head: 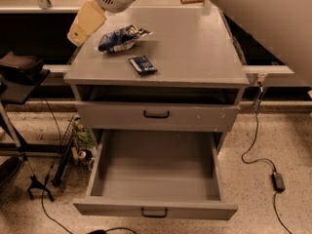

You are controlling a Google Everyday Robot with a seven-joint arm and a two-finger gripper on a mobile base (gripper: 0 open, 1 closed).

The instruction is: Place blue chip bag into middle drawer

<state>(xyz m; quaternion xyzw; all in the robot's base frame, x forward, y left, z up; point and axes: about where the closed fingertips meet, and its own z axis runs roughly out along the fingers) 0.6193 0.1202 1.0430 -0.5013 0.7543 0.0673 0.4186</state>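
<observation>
Blue chip bag [122,37]: lies crumpled on the grey tabletop [195,48], toward its left rear. Middle drawer [112,209]: pulled open, plain grey inside showing, below the closed upper drawer [204,117]. Gripper [82,27]: at the tabletop's left edge, just left of the bag and apart from it; whether it is open or closed cannot be told. Flat dark-blue packet [143,65]: just in front of the bag.

The setting is a laboratory or test workspace. A grey drawer cabinet [195,48] stands on a speckled floor [292,213], with loose cables [257,126], a power adapter [278,181] and a black stand [36,186] alongside. The gripper [83,27] hangs over the cabinet top's rear left corner.
</observation>
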